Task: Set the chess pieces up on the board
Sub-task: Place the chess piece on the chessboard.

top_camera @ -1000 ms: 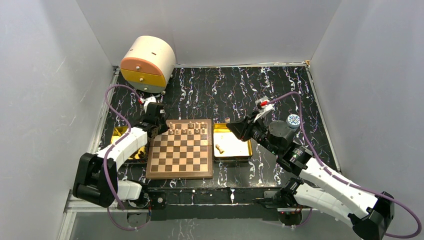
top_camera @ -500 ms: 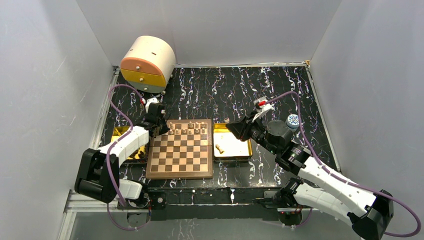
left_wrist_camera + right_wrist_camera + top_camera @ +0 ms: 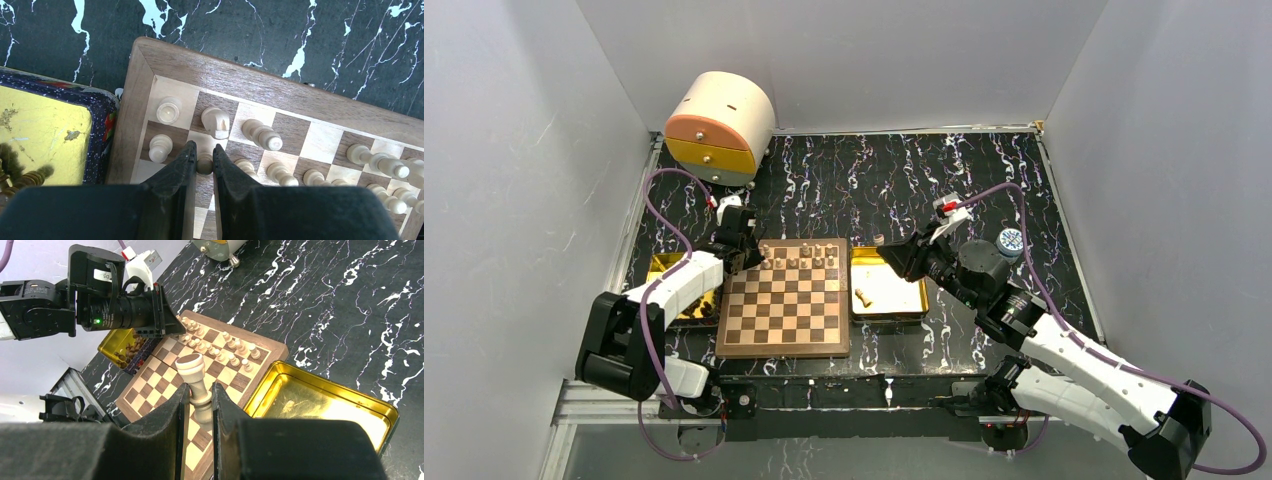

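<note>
We are filling the far rows of the board (image 3: 150, 70). Our left jaws are squeezed on a pawn (image 3: 204, 163) in the second row, and it looks set down on its square. The horse (image 3: 216, 121) sits just past the jaw tips. Our right jaws grip a tall piece (image 3: 193, 371) up in the air, and the gold tray (image 3: 325, 410) is below them to the right. Next, we think, the left jaws must let go softly and lift straight up, so no neighbours tip. Then the tall piece needs its own square.

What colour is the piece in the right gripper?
Pale tan; the piece shows best in the right wrist view.
</note>
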